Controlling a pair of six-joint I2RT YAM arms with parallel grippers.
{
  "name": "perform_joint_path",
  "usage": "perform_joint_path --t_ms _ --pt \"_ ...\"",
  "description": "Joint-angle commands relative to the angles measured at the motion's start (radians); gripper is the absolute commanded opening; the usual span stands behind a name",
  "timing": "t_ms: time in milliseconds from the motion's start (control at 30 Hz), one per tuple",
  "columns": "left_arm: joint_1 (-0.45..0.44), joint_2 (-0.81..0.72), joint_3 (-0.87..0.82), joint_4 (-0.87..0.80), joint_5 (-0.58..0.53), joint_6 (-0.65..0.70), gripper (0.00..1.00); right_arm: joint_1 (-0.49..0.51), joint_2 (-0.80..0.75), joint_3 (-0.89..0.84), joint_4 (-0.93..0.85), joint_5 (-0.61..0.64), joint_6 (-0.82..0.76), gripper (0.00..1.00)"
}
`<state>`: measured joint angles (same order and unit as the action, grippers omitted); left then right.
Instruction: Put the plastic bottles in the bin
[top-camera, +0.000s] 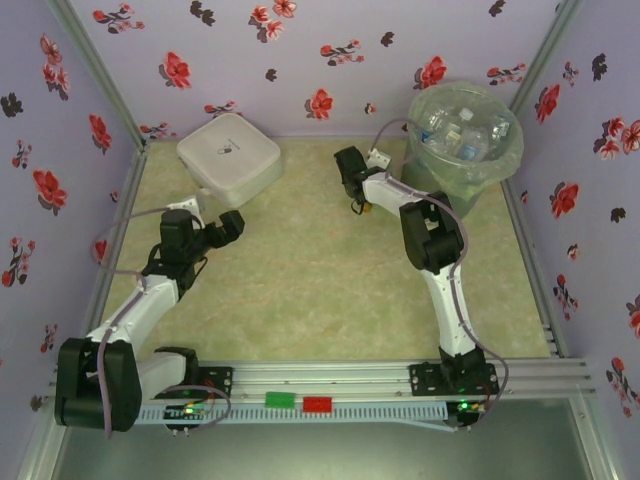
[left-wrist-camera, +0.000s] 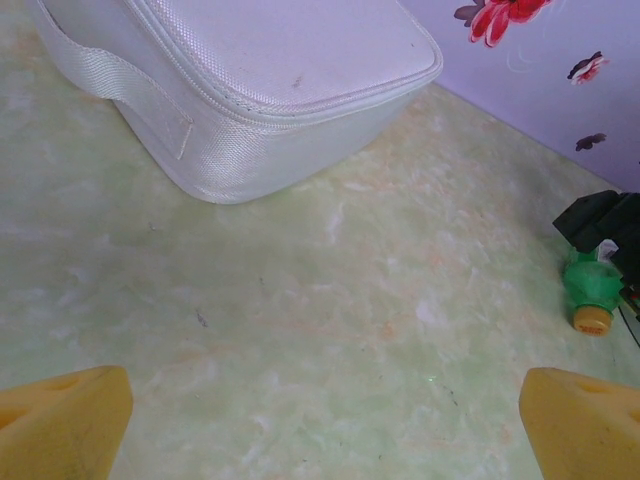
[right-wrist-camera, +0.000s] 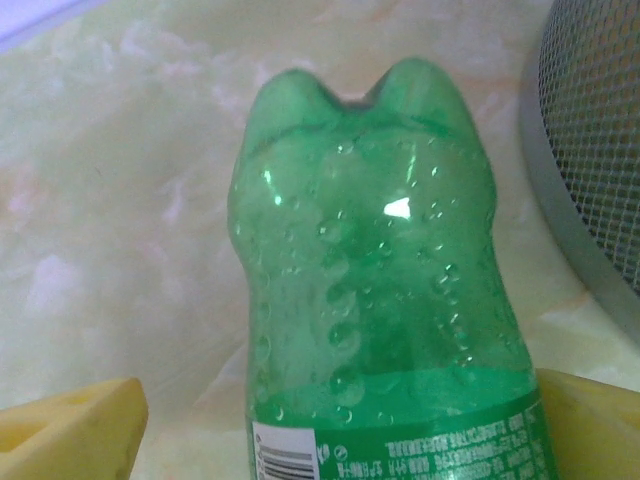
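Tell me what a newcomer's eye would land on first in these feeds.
The green bottle looms large in the right wrist view, framed by the open right gripper and close beside the mesh wall of the bin. From above, the bag-lined bin at the table's far right holds a heap of clear bottles. A white zipped case sits at the far left.
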<state>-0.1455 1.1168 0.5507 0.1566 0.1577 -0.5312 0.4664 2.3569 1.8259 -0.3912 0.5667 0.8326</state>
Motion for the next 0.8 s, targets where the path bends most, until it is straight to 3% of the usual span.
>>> perform_joint_path --t_ms 0,133,367,567,767 --pt "0.009 -0.017 -0.011 0.018 -0.007 0.01 1.0 0.0 0.031 0.024 -0.049 -0.036 0.071 0.94" --pt "0.011 -0.023 -0.011 0.016 -0.005 0.011 1.0 0.0 0.04 0.032 -0.037 -0.041 0.077 0.88" --pt "0.012 -0.031 -0.014 0.016 -0.007 0.013 1.0 0.004 0.024 0.039 -0.018 -0.036 0.025 0.68" --pt "0.011 -0.03 -0.007 0.012 0.012 0.009 1.0 0.03 -0.101 -0.04 0.073 -0.013 -0.112 0.55" --pt "-0.006 -0.012 0.052 -0.038 0.1 0.029 1.0 0.046 -0.265 -0.146 0.175 -0.076 -0.232 0.46"
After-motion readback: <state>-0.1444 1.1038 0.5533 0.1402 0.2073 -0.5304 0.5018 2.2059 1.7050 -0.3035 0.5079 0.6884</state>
